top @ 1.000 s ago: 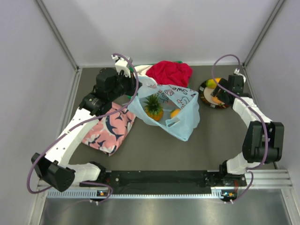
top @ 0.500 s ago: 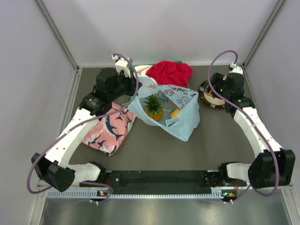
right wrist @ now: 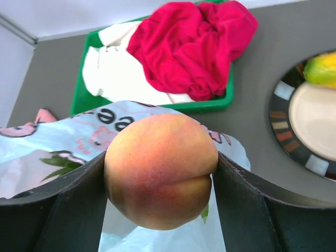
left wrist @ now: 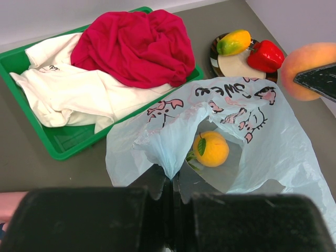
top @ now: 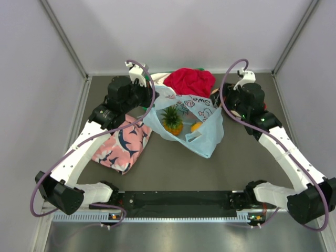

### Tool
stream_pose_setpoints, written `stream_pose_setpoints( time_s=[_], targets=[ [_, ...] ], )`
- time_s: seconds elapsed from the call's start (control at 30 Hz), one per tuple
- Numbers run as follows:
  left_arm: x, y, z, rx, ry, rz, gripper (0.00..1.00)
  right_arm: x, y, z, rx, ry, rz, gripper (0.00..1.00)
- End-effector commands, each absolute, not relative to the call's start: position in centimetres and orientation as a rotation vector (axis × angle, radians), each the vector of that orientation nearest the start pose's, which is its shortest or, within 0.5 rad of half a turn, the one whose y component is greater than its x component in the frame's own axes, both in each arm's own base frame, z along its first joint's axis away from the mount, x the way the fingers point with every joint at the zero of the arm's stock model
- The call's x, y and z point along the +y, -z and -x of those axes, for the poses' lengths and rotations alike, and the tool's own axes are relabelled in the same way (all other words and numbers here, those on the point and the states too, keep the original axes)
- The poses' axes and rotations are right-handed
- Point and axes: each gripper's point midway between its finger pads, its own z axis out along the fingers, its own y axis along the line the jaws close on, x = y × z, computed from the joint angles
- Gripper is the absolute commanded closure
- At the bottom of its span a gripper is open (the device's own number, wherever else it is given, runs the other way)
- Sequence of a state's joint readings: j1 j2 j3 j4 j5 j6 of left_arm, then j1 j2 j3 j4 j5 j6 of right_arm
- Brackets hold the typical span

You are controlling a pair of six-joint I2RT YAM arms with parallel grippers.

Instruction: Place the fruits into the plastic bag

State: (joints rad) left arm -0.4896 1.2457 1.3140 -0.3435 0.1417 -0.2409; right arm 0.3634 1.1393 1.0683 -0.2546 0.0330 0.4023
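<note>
The light-blue plastic bag [top: 202, 134] lies open at mid-table, with the pineapple [top: 172, 119] and a round orange fruit with a leaf [left wrist: 210, 149] inside. My left gripper [left wrist: 172, 181] is shut on the bag's back-left rim and holds it up. My right gripper [right wrist: 160, 173] is shut on the orange-pink peach [right wrist: 160, 170] and holds it in the air over the bag's right edge; the peach also shows in the left wrist view [left wrist: 307, 68]. The mango [left wrist: 233, 42] and the red pepper-like fruit [left wrist: 266, 55] lie on a round plate [left wrist: 236, 64].
A green tray [left wrist: 63, 149] with red cloth [top: 190, 81] and white cloth stands behind the bag. A pink shark-print cloth [top: 122, 143] lies at the left, under my left arm. The plate sits right of the bag near the right wall.
My right arm has swung left from the plate to the bag's right edge, carrying the peach. My left arm and the bag have not moved.
</note>
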Motion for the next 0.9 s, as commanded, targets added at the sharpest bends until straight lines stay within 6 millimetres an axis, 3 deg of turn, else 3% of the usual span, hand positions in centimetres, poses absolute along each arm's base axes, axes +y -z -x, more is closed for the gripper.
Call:
stream_pose_setpoints(
  time_s=[0.0,0.27,0.4,0.67,0.87],
  targets=[
    [-22.1,-35.2,-33.9,1.802,0.653,-0.335,1.00,16.1,-34.6,-34.0,1.765,-0.551,0.037,0.75],
    [-22.3,-35.0,-33.9,1.809,0.663,-0.339,1.00,22.8,-36.6,-30.2,1.700,-0.697,0.322,0.75],
    [-22.3,-35.0,-34.0,1.809,0.666,-0.338,1.00,25.2,-36.1,-29.3,1.705,-0.715,0.448,0.76],
    [-22.4,-34.9,-34.0,1.811,0.665,-0.338,1.00,30.4,-31.1,-28.6,1.830,-0.603,0.688,0.77],
    [-22.3,-34.9,-34.0,1.812,0.660,-0.336,1.00,33.0,-27.0,-28.6,1.907,-0.561,0.779,0.77]
  ],
)
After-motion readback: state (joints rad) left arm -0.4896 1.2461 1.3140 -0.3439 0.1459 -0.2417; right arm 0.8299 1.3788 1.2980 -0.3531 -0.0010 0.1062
